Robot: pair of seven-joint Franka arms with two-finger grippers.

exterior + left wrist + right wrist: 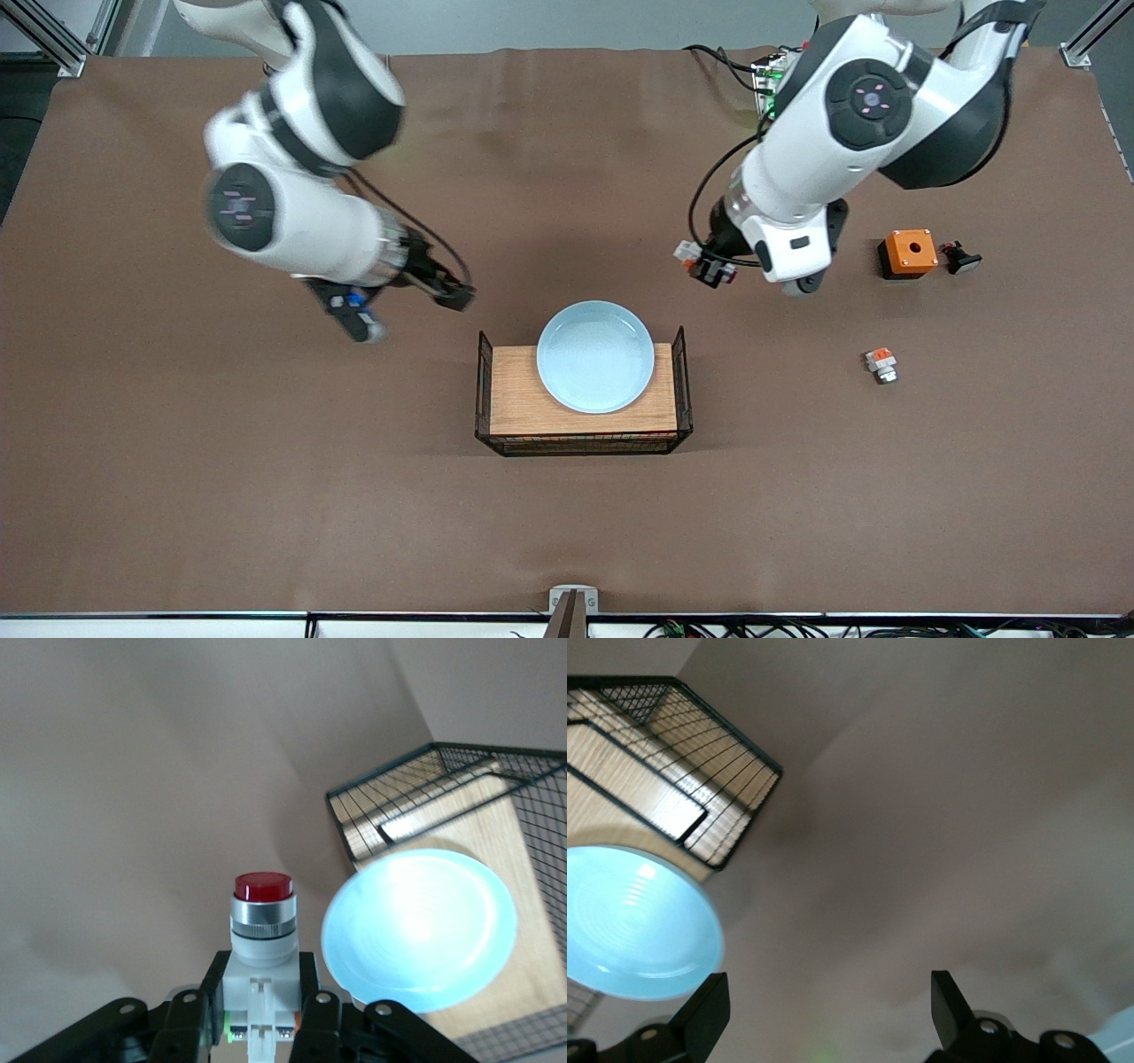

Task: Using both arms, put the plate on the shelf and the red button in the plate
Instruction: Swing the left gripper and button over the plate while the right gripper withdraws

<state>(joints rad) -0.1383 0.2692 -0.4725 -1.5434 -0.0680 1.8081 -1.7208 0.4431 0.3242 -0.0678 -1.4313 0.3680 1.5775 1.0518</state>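
Nearest the front camera stands the wooden board [532,403] with its black wire frame [483,390], and the plate [595,356] already lies on that board, its rim overhanging the edge that faces the robots. Glossy and stiff, the plate looks slippery and breakable; any regrasp would best pinch that raised rim where it overhangs, since the flat middle offers no purchase.

Over the bare table [177,487] toward the left arm's end of the rack, the left gripper [709,266] is clamped on the red button [262,926]. Its fingers [208,1010] squeeze the white block at the base, while the silver collar and red cap stick out free ahead of them. This part looks light and rigid, hard plastic with smooth sides, so it could twist in a pinch; holding the squared body, as now, seems safer than gripping the round collar. Set down on its side it would probably roll little, though I cannot judge that well from these views.

Toward the right arm's end of the rack, the right gripper [452,297] hangs with its jaws spread apart and nothing between them.

Well apart, at the left arm's end, sit an orange box [908,253], a black-stemmed button [959,258] just beside it, and a short orange-and-white piece [881,363] nearer the front camera.
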